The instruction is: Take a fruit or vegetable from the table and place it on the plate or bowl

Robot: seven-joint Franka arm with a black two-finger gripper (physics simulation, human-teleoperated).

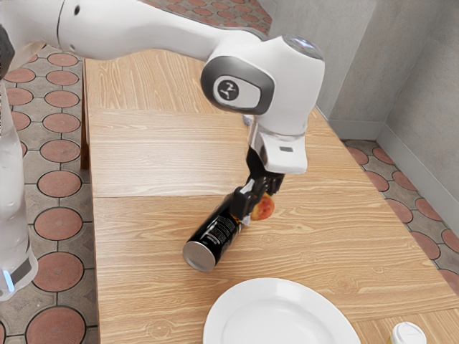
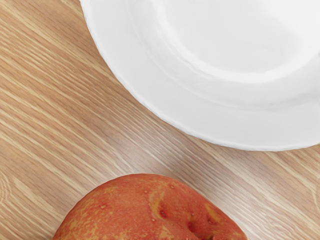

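A reddish-orange potato (image 1: 265, 208) sits between the black fingers of my gripper (image 1: 256, 203), which is shut on it just above the wooden table (image 1: 158, 150). In the wrist view the potato (image 2: 150, 210) bulks right under my hand, its skin mottled red and yellow with small dimples. A white plate (image 1: 276, 315) lies at the table's front edge, toward the exterior view's lower right of the gripper. Beyond the potato in the wrist view is the plate's rim (image 2: 200, 120), with a strip of bare wood between them.
A black can (image 1: 213, 236) lies on its side against the gripper's near side, its silver end toward the table's front. A white lidded cup (image 1: 407, 334) stands at the front right corner. My own base (image 1: 11, 201) stands off the table's left.
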